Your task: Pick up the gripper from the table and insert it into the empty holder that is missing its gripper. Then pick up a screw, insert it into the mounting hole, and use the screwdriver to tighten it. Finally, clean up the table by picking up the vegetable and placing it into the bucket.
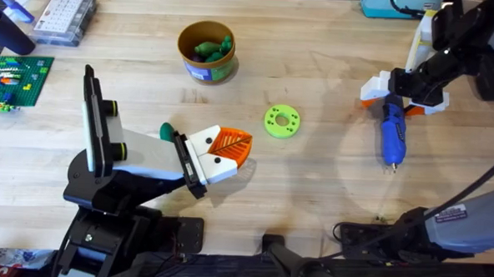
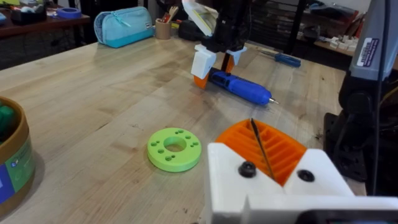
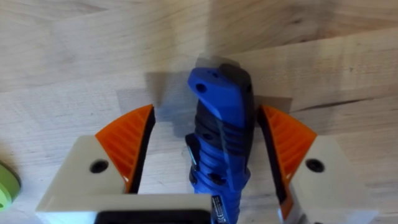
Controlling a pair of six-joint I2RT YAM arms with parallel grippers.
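Currently, progress: late in the job, as far as I can judge; no loose gripper part, holder or screw is visible on the surface.
Right end effector (image 1: 397, 93): orange pads spread wide to either side of the screwdriver (image 1: 392, 136), not pressing its body in the right wrist view; it sits over the tool's rear end, so whether it is about to grasp or has just let go cannot be told.
Screwdriver position: lying flat near the right edge of the surface, bit toward the near edge.
Left end effector (image 1: 230, 148): pads drawn together with only a thin dark slit between them, nothing held, low over the middle of the surface.
Vegetable (image 1: 165, 132): a small dark-green lump just beside the left arm, partly covered by it; probably the piece left to clear.
Bucket (image 1: 207, 52): toward the far edge, left of centre, already holding several green pieces.
Green disc (image 1: 282, 122): lime, with holes, lying between the two arms; not the vegetable.
Left to do: likely the vegetable into the bucket.
Hard to make out: the vegetable's full shape and the bucket's exact contents.
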